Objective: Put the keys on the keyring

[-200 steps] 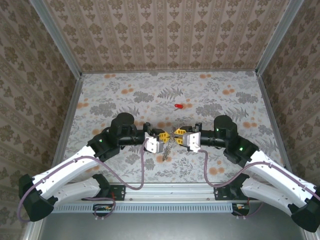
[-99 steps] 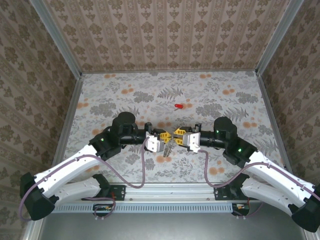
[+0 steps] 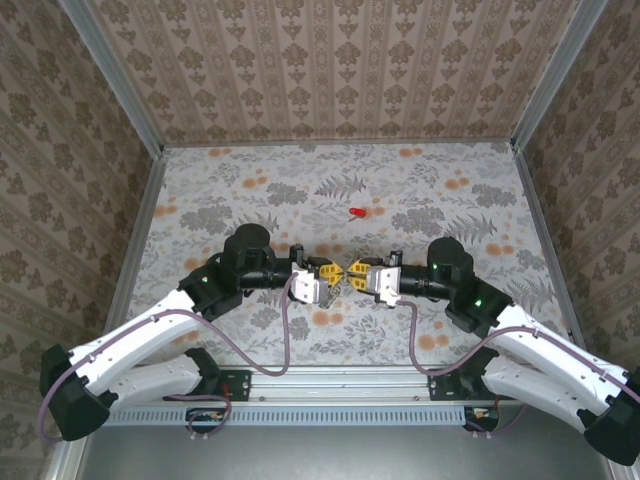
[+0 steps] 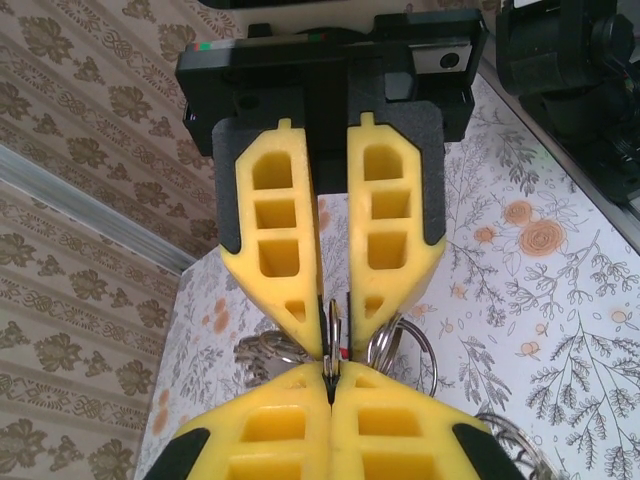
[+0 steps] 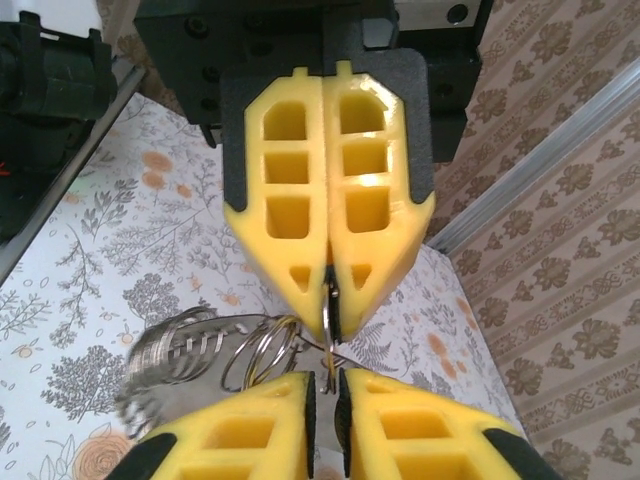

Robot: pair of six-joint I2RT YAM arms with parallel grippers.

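Keyring [image 4: 333,330], thin silver wire loops: centre of top view, between the two facing arm tips. Left fingers [image 4: 270,420], yellow plastic: fully closed, pinching its edge. Right fingers [image 5: 400,430], yellow plastic: narrow gap, closing around the same loop. Small red-headed key [image 3: 356,212]: on floral counter [image 3: 250,180], above centre, well apart.

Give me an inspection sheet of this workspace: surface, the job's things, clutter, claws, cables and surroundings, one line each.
Surface: floral-print tabletop.
Job's things: keyring of silver wire rings, held by the left claw; one red-headed key lying loose on the table beyond them.
Clutter: nothing seen.
Claws: left claw and right claw meet tip to tip, the left shut on the keyring, the right still slightly open around it.
Cables: mauve cables, one looping along each arm.
Surroundings: patterned walls on three sides; metal frame rails at the corners.
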